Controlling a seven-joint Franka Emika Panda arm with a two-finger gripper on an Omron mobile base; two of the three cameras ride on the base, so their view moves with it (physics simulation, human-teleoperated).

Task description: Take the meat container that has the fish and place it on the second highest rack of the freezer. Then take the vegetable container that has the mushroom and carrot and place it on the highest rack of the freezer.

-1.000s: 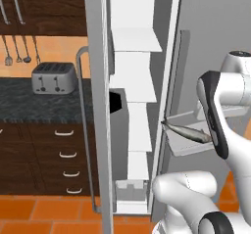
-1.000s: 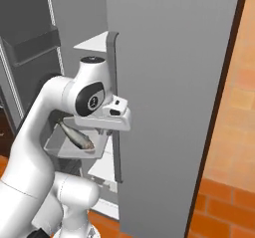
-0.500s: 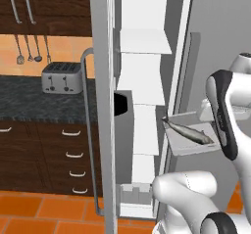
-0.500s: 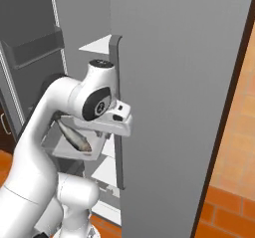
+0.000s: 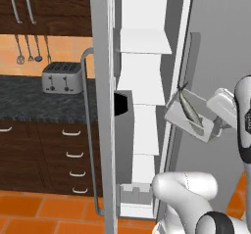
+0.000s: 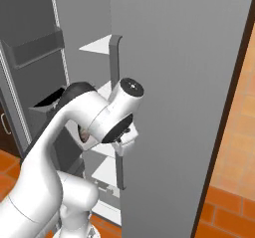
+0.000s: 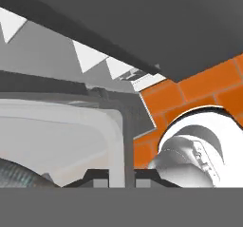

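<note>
Orange floor tiles, open freezer (image 5: 142, 105) with flat white shelves. Claw (image 5: 215, 123) clenched on rim of shallow pale tray (image 5: 188, 116) (tilted), held just beside the shelves; slender silvery fish (image 5: 188, 108) lies in it.

Silvery-grey fish (image 5: 190, 109) w/ dark tail; pale grey container (image 5: 182, 122); freezer (image 5: 142, 81) white inside; orange floor tiles (image 5: 39, 211).

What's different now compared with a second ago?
The tray with the fish has been lifted higher and tipped, in front of the open freezer. The cameras also shifted, so the whole scene slid. The tool stays shut on the tray; the shelves are unchanged.
</note>
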